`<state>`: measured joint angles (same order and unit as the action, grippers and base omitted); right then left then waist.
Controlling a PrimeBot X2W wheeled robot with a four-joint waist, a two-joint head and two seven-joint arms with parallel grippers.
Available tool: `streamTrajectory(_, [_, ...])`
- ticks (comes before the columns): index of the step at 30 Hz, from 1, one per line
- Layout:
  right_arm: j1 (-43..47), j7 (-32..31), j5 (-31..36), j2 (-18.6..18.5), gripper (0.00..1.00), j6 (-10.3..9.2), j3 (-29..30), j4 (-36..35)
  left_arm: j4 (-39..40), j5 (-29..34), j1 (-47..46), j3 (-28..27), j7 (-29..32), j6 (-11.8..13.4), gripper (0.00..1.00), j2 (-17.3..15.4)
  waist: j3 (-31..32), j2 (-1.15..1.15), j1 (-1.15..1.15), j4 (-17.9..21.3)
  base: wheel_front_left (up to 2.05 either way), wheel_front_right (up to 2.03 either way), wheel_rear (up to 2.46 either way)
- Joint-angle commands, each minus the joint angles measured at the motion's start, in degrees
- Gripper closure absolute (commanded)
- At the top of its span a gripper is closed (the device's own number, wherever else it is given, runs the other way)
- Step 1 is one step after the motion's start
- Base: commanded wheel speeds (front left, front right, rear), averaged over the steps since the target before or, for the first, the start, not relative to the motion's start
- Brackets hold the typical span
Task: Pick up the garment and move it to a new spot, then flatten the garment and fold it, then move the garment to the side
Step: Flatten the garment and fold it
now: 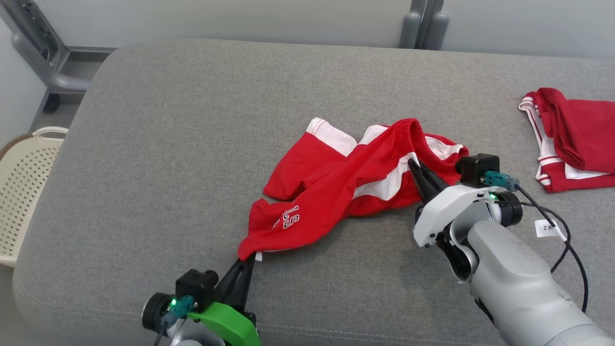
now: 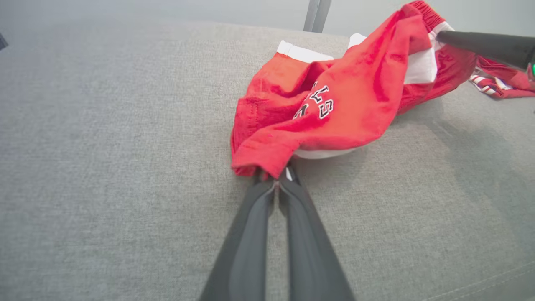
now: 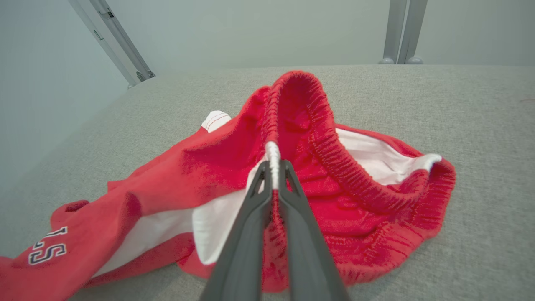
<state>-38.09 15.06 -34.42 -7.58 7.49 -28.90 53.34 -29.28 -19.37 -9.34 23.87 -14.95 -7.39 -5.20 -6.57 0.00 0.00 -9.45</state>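
Red shorts (image 1: 336,187) lie diagonally between both arms. The left gripper (image 1: 248,260) is clamped tight on the near leg hem (image 2: 259,165), and the right gripper (image 1: 413,164) is clamped on the far elastic waistband (image 3: 317,138).

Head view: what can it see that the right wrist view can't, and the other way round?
Head view's extras: a pale basket beside the cushion, a second red garment far right, and the left gripper shut on the shorts at a leg hem. Right wrist view's extras: a close look inside the gathered waistband, its white seam pinched between the fingers. Shared: the shorts, the cushion, and the right gripper shut on the waistband.
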Motion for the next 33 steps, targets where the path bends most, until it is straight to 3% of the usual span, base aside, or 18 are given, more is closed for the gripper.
streamTrajectory(1, [1.26, 0.25, -1.34, -1.22, 1.0, -0.01, -0.54, -2.31, 2.2, 0.71, 0.83, -1.5, -0.24, -0.09, 1.0, -0.99, 1.14, 0.0, 0.0, 0.73, 0.0, 0.0, 0.0])
streamTrajectory(8, [1.64, 0.25, -5.09, -3.68, 1.0, 0.0, -3.82, -8.88, 8.62, 2.61, -0.44, -4.45, -0.23, -0.09, 1.0, -4.19, 2.32, 0.0, 0.0, 2.12, 0.0, 0.0, 0.0])
streamTrajectory(14, [-1.99, -1.02, -10.27, -5.63, 1.0, -0.01, -8.2, -13.24, 11.15, 3.4, -7.85, -1.55, -0.08, -0.09, 1.0, -9.79, 1.92, 0.0, 0.0, 3.31, 0.0, 0.0, 0.0])
streamTrajectory(21, [-12.25, -5.72, -18.29, -7.48, 1.0, 0.0, -9.46, -15.52, 11.92, -0.16, -24.41, 3.15, 3.75, -0.09, 1.0, -17.67, -2.83, 0.0, 0.0, 5.04, 0.0, 0.0, 0.0])
streamTrajectory(27, [-25.66, -10.15, -20.81, -8.26, 1.0, -0.01, -11.68, -12.63, 7.33, -5.82, -41.7, 6.86, 7.27, -0.08, 1.0, -21.05, -9.24, 0.0, 0.0, 5.81, 0.0, 0.0, 0.0])
streamTrajectory(33, [-40.17, -11.06, -25.86, -5.42, 1.0, 0.0, -8.57, -5.74, -1.05, -10.21, -59.39, 8.63, 8.89, -0.08, 1.0, -22.41, -15.42, 0.0, 0.0, 6.96, 0.0, 0.0, 0.0])
